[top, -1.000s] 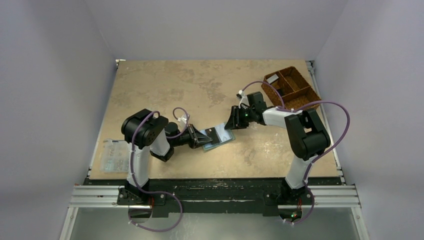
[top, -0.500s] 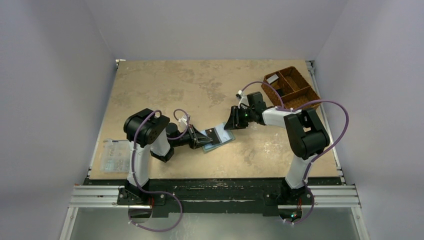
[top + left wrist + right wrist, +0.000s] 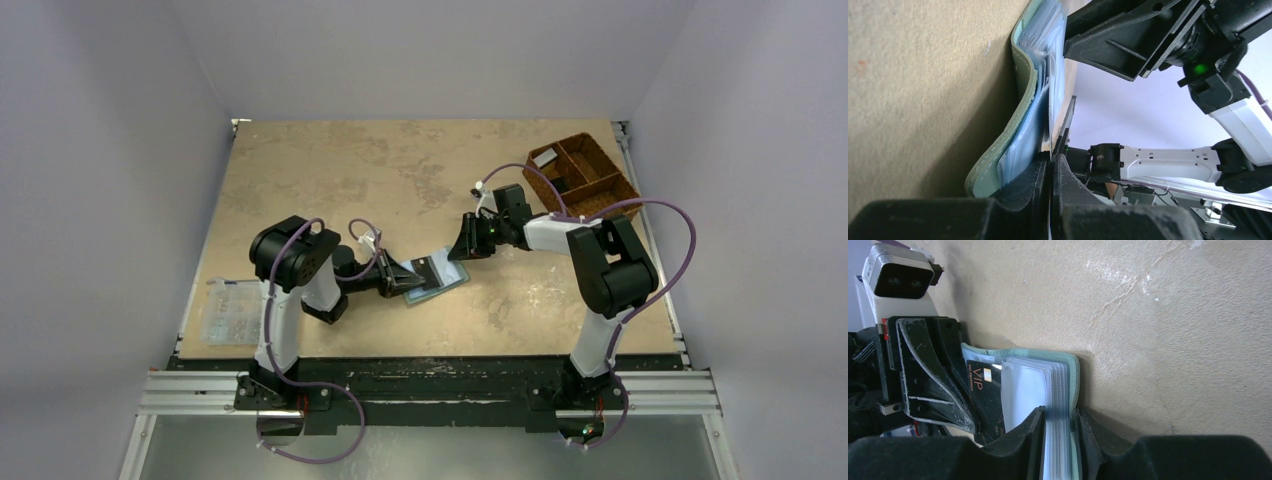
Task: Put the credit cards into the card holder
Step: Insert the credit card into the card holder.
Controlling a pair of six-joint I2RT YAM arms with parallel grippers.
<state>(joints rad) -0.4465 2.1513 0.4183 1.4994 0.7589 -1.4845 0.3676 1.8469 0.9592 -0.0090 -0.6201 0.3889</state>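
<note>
The card holder (image 3: 450, 275) lies open on the table between the two arms, its pale blue-green inside and clear pockets (image 3: 1023, 385) showing. My right gripper (image 3: 1059, 415) is shut on its far edge, with the pocket stack and green cover between the fingers. A black credit card marked VIP (image 3: 982, 390) lies against the open pockets. My left gripper (image 3: 1051, 162) is shut on that card's near edge, seen edge-on as a thin sliver. From above, the left gripper (image 3: 405, 278) is at the holder's left side and the right gripper (image 3: 462, 248) at its upper right.
A brown woven divided basket (image 3: 582, 176) stands at the table's back right, holding small items. A clear plastic box of small parts (image 3: 228, 312) sits at the table's left edge near the left arm's base.
The right gripper's jaws have narrowed onto the card holder's edge. Both arms have hardly moved; the left one still holds the black card at the holder.
</note>
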